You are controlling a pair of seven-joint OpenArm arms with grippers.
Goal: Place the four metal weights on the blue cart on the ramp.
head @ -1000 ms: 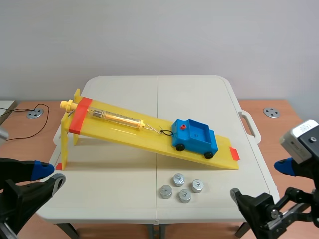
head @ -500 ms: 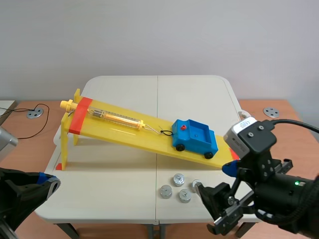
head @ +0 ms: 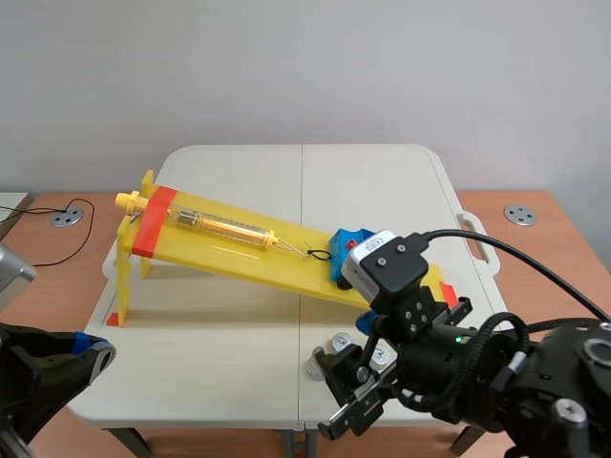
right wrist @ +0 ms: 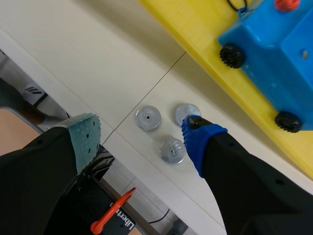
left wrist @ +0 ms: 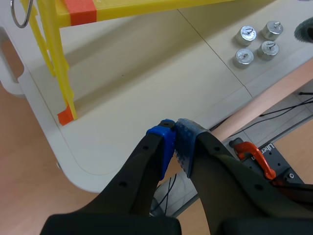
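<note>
The ramp (head: 229,239) stands on the bench (head: 363,181)
The cart (right wrist: 274,49) sits low on the ramp; the weights (right wrist: 147,118) lie clustered on the bench before it.

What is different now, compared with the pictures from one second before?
The right gripper came in from the right edge toward the middle and now hangs open over the weights, holding nothing. The left gripper sank slightly. The weights, cart and ramp did not move.

Right arm (head: 449,367) hides most of blue cart (head: 342,239), plus some metal weights (head: 340,342) at its 6 o'clock. Right wrist: one weight half behind fingers (right wrist: 201,143), cart edge-cropped.
</note>
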